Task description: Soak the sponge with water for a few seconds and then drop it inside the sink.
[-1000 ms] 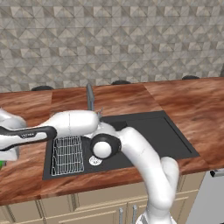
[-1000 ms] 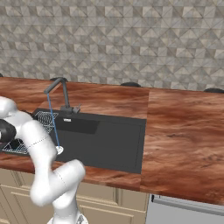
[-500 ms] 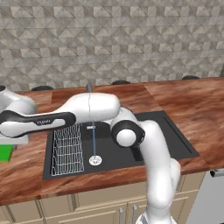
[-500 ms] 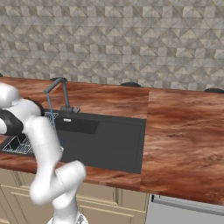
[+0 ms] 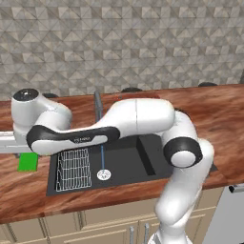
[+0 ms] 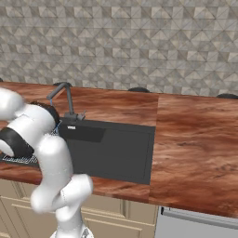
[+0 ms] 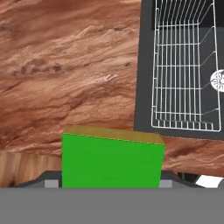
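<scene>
tabletop (image 5: 219,107): glossy reddish wood grain
sink (image 5: 126,159): matte black
wire rack (image 7: 186,65): thin white metal
sponge (image 7: 111,159): flat matte green, yellow layer
backsplash (image 6: 139,42): grey stone tile

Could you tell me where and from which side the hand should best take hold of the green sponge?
I would grip the sponge across its two short ends, coming straight down from above. It lies flat on the wooden counter beside the sink, green face up and yellow layer along one long edge, so the thin side faces suit a top pinch. The hand's own state is not clear here.
</scene>
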### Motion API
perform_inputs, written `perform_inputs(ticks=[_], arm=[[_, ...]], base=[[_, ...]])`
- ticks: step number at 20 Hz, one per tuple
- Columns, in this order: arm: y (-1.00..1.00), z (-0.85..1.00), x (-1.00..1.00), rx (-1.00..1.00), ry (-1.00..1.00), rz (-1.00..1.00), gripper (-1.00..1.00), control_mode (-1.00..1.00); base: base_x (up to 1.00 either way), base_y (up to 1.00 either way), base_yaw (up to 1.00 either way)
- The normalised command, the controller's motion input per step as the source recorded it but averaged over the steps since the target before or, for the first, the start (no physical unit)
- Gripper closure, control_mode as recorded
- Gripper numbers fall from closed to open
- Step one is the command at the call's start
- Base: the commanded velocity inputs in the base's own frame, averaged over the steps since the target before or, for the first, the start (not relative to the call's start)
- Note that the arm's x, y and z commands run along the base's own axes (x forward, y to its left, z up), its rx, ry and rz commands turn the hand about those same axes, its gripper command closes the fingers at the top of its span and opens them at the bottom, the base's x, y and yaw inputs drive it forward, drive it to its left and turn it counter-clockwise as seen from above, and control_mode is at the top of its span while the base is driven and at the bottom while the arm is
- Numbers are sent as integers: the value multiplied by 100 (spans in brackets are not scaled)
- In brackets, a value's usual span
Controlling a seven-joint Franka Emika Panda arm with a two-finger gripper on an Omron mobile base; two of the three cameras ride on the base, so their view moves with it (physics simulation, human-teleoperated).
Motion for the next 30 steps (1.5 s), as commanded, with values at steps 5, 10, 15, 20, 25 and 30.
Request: perform_inputs(ticks=[5,10,15,20,25,30], arm=[[-99,18,-20,13,-14,11,100,-100],[-82,44,0,9,-5,15,100,-100],[-61,26,0,5,0,16,100,-100],[-52,5,0,0,0,15,100,-100],[-40,0,0,0,0,19,100,-100],[-43,0,0,0,0,25,100,-100]], base=[[0,0,0],[0,0,0],[0,0,0],[0,0,0],[0,0,0],[0,0,0]])
